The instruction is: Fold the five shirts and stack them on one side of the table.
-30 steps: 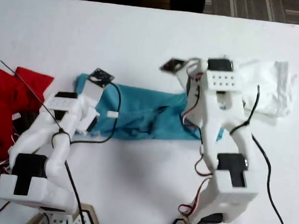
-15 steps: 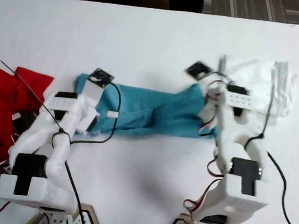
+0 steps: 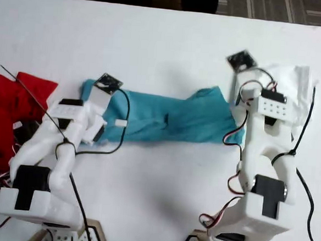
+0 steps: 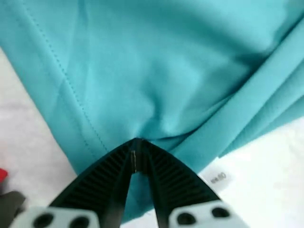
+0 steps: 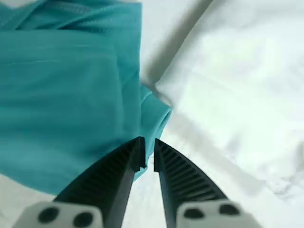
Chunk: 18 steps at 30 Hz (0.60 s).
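Note:
A teal shirt lies stretched in a long band across the middle of the table. My left gripper is at its left end, and the left wrist view has that gripper shut on a pinch of the teal shirt. My right gripper is at the shirt's right end. In the right wrist view it is slightly open over the edge of the teal shirt, beside a folded white shirt. That white shirt rests at the far right.
A bunched red shirt lies at the table's left edge, next to the left arm, with dark fabric beneath it. The white table stretches bare behind the teal shirt and in front between the two arm bases.
My right arm has swung to the right toward the white shirt, dragging the teal shirt's right end with it and pulling the cloth out longer. The left arm has stayed put.

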{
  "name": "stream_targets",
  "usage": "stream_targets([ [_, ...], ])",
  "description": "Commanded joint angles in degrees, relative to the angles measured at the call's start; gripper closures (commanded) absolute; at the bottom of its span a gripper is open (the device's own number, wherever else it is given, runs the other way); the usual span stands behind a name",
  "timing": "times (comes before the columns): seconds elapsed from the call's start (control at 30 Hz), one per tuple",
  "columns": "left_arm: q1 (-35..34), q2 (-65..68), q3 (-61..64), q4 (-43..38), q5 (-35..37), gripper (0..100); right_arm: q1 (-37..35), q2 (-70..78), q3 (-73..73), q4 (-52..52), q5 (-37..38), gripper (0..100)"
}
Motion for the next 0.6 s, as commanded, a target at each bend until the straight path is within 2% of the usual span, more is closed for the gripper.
stream_targets([
  [0.0,-1.1,0.1,0.2,-1.8,0.5,97,-3.6,-5.9,-6.6,5.5,-8.7,95.3],
  [0.17,-1.1,0.1,0.2,-1.8,0.5,97,-14.8,-5.4,-8.2,8.0,-12.6,95.3],
  [0.3,-1.3,-0.4,0.2,-1.3,0.6,97,-23.3,-1.7,-8.3,4.4,-12.6,95.3],
  [0.43,-6.5,-0.4,-2.9,0.4,0.8,97,-29.5,2.9,-8.4,2.8,-12.6,95.3],
  [0.57,-11.7,-0.4,-10.1,7.2,6.3,97,-33.0,8.4,-8.4,1.5,-12.7,95.3],
])
